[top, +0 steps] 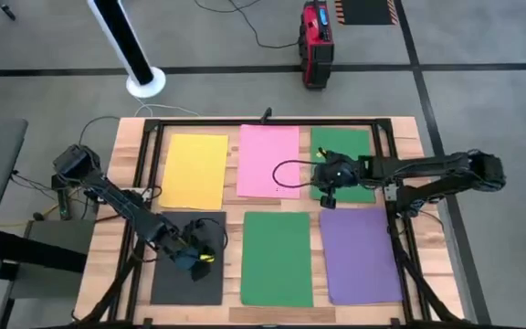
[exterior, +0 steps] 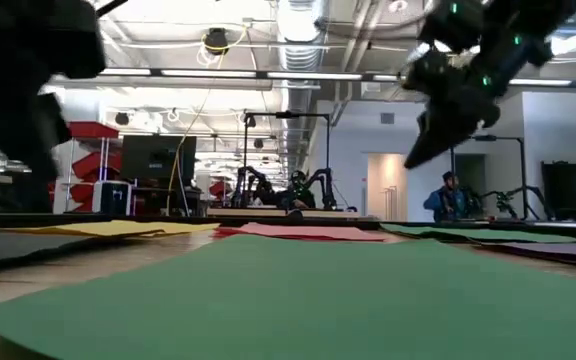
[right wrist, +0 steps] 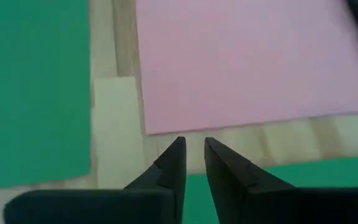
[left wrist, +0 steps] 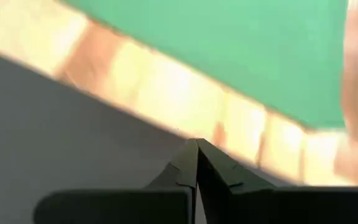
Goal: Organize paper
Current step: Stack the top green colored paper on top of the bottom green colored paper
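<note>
Six sheets of paper lie flat on the desk (top: 126,164) in two rows. Taking the pink sheet (top: 268,161) as landmark: yellow (top: 194,171) lies to its left, a green sheet (top: 354,146) to its right, a second green (top: 278,259) below it, flanked by black (top: 188,279) and purple (top: 360,254). The right pincer (top: 327,195) hovers just off pink's lower right corner, fingers slightly parted, empty. The left pincer (top: 201,260) sits over black, fingers closed together, holding nothing visible.
</note>
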Available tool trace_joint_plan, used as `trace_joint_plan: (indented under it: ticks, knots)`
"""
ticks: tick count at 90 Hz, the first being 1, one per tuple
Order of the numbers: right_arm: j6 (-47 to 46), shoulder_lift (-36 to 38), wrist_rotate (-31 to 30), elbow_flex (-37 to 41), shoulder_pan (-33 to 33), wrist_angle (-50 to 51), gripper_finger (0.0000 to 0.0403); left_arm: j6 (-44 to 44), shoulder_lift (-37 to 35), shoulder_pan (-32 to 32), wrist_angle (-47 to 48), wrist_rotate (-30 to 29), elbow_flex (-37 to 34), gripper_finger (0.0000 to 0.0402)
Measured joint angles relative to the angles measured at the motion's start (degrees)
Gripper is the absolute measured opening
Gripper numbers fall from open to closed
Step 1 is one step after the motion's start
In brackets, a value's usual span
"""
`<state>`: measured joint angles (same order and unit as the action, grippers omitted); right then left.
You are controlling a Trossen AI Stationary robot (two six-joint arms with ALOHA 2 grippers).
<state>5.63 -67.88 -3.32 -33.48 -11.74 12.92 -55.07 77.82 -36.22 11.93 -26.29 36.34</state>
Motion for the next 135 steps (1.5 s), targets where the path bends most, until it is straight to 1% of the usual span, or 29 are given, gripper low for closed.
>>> trace_joint_plan:
  ticks: [10, 23, 43, 50, 54, 66, 75, 87, 98, 112, 126, 135]
  knots:
    - [-0.9, 0.0, 0.4, 2.0, -0.2, -1.3, 0.0027, 5.3, 0.0, 1.5, -5.9, -4.0, -0.5, 0.0]
    - [-2.8, 0.0, 0.4, 2.6, 1.6, -1.2, 0.0027, 11.8, 0.0, 6.0, -18.6, -4.1, -5.5, 0.0]
    - [-2.6, 0.0, -0.1, 2.7, 2.9, -2.0, 0.0054, 21.5, 0.0, 14.7, -46.3, 0.9, -16.1, 0.0]
    - [-2.6, 0.0, -0.2, 2.7, 2.9, -2.0, 0.006, 24.4, -0.1, 18.5, -53.5, 2.8, -18.9, 0.0]
    - [-2.6, 0.0, -0.3, 2.7, 2.9, -1.9, 0.0062, 25.4, -0.1, 20.8, -56.3, 5.0, -20.3, 0.0]
    - [-2.6, 0.0, -0.3, 2.7, 3.4, -1.9, 0.0064, 26.9, -0.1, 27.0, -60.4, 12.0, -21.6, 0.0]
    - [-2.6, 0.0, -0.3, 2.7, 4.1, -1.8, 0.0064, 28.9, -0.1, 30.0, -62.8, 17.0, -21.6, 0.0]
    - [-2.9, 0.0, -0.3, 2.7, 5.4, -1.2, 0.0064, 30.9, -0.1, 32.0, -63.4, 20.1, -21.6, 0.0]
    - [-2.8, 0.0, -0.4, 2.7, 6.6, -1.2, 0.0064, 32.0, -0.1, 33.1, -62.5, 19.8, -21.6, 0.0]
    - [-4.2, 0.0, -2.0, 2.7, 8.0, 0.0, 0.0064, 32.0, -0.1, 34.1, -62.4, 18.1, -21.6, 0.0]
    - [-5.2, 0.0, -6.3, 2.7, 10.7, 4.2, 0.0064, 32.4, -0.1, 34.1, -62.3, 16.8, -21.6, 0.0]
    - [-5.3, -0.5, -9.1, 2.7, 12.3, 4.8, 0.0064, 34.0, -0.1, 34.1, -62.2, 16.7, -21.6, 0.0]
